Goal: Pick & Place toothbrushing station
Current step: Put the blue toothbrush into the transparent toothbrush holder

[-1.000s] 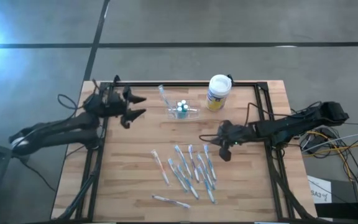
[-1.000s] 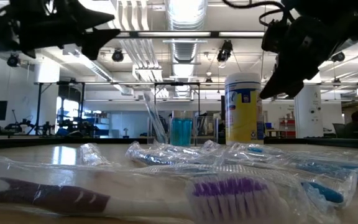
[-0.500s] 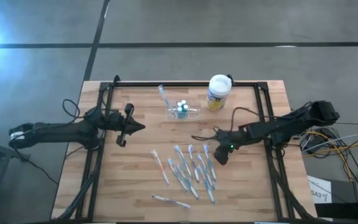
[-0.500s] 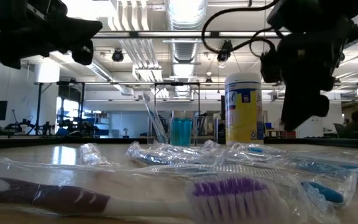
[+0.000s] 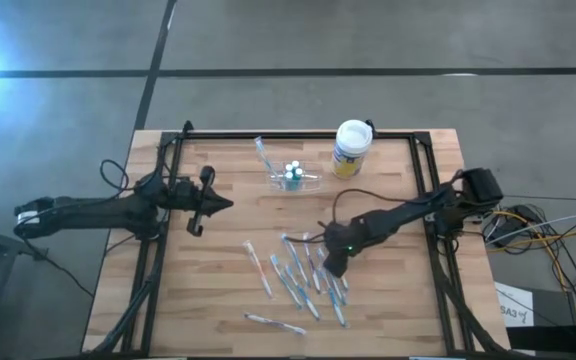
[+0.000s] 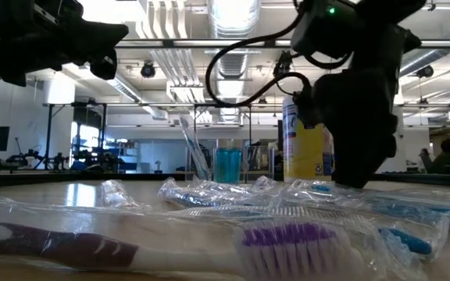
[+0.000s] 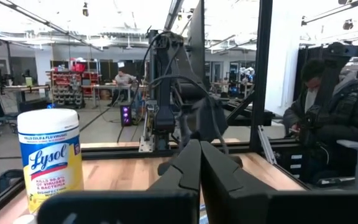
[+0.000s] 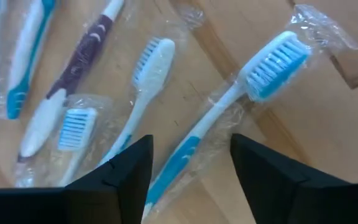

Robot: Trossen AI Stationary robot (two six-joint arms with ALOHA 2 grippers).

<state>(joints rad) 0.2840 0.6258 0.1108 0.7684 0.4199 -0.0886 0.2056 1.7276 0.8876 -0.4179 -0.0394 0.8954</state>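
Low view: wrapped toothbrushes [image 6: 287,234] lie nearest the camera, a purple-bristled one in front. Behind them the right gripper [image 6: 358,168] is down low over the pile. Farther back stand the clear holder [image 6: 226,165] with a blue cup in it and the yellow-label canister [image 6: 303,148]. The left gripper [image 6: 92,43] hangs higher up at the left.

High view: the toothbrush pile [image 5: 303,275] sits in the near middle of the wooden table [image 5: 218,300]. The right gripper [image 5: 331,262] is over the pile's right side, fingers apart, holding nothing. In the right wrist view its 2 dark fingers [image 8: 126,168] straddle a blue-bristled toothbrush [image 8: 229,118] in its wrapper without touching it. The left gripper [image 5: 208,205] is over bare table at the left, well apart from the pile, fingers pressed together and empty; the left wrist view shows them meeting. The clear holder [image 5: 295,178] stands toward the far edge, just left of the canister [image 5: 351,148], untouched by either gripper.
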